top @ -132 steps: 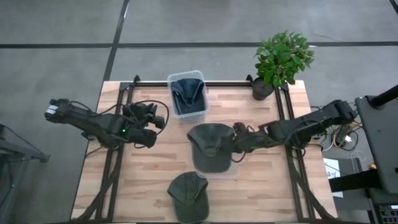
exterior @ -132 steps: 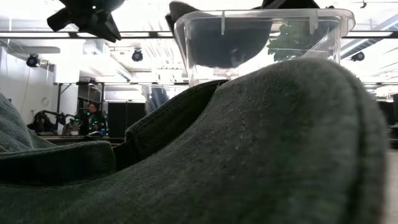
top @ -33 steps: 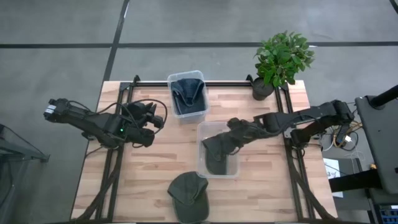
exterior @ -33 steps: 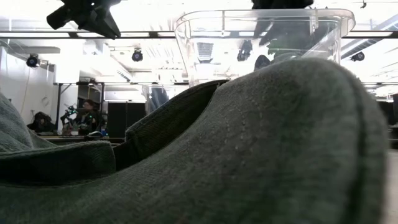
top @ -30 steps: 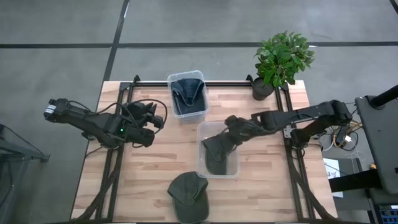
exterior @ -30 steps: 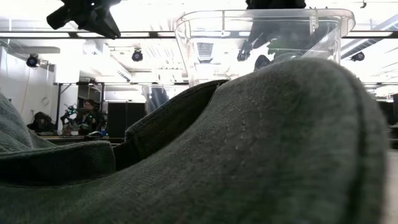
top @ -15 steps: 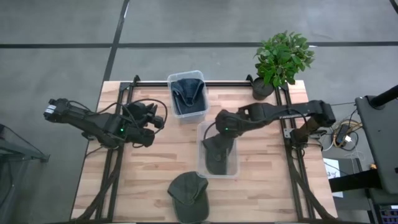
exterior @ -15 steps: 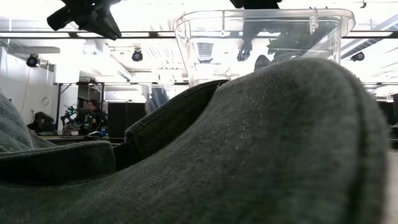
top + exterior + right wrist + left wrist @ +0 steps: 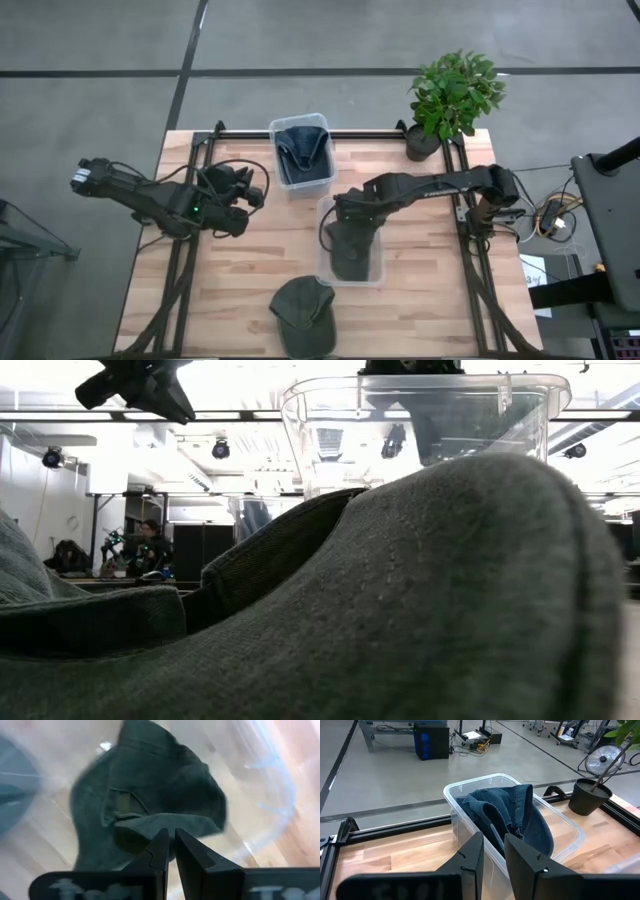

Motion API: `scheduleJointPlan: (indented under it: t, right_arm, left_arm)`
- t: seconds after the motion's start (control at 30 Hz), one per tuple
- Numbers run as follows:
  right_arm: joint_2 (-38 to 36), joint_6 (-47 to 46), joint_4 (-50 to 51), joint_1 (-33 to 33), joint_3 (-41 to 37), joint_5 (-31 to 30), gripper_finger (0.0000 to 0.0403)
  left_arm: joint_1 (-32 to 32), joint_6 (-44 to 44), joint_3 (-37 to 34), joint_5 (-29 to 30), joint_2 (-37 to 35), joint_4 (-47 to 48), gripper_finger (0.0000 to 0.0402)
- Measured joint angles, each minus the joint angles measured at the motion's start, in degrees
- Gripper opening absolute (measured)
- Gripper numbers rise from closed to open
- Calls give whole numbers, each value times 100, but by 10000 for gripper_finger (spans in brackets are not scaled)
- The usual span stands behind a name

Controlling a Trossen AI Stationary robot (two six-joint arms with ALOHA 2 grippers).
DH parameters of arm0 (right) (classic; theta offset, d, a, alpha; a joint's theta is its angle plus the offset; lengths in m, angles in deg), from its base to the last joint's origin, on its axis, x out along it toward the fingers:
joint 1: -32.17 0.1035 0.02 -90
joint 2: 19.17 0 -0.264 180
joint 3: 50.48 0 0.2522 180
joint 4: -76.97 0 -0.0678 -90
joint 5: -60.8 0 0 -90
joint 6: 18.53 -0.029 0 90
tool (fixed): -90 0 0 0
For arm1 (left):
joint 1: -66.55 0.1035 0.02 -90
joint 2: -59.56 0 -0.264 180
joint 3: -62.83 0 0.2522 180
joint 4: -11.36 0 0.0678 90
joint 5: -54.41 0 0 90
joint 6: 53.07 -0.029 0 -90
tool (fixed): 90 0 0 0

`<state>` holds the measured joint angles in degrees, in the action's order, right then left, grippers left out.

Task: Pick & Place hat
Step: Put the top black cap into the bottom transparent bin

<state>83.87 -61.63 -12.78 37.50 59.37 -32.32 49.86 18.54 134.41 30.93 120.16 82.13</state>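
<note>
High view: a wooden table (image 9: 250,270) carries 2 clear bins. The far bin (image 9: 301,153) holds a blue hat (image 9: 300,148). The near bin (image 9: 350,243) sits at the table's middle with a dark green hat (image 9: 349,245) lying inside it. The right gripper (image 9: 343,208) hangs over the far edge of that near bin, its arm stretching in from the right. The left gripper (image 9: 243,185) waits over the left part of the table, near the far bin. A second green hat (image 9: 304,317) lies at the near edge of the table. A potted plant (image 9: 450,97) stands at the far right corner.

Low view: the green hat at the near edge (image 9: 400,610) fills most of the picture, and the near bin (image 9: 420,430) rises behind it.

Left wrist view: the left fingers (image 9: 470,857) stand a narrow gap apart with nothing between them, facing the far bin (image 9: 470,820) and its blue hat (image 9: 515,820).

Right wrist view: the right fingers (image 9: 161,850) are nearly together and hold nothing; the green hat (image 9: 150,800) lies loose below them in the bin.
</note>
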Motion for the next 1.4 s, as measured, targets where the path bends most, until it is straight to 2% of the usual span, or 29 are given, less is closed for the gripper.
scheduleJointPlan:
  t: [0.57, 1.0, 1.4]
  right_arm:
    - [191, 139, 106, 2, -89, 134, 26]
    - [393, 335, 67, 3, -453, 281, 26]
    - [404, 339, -237, 28, -592, 307, 26]
  left_arm:
    - [0, 0, 0, 0, 0, 0, 71]
    - [0, 32, 0, -2, 2, -1, 71]
    - [0, 35, 0, -2, 2, 0, 71]
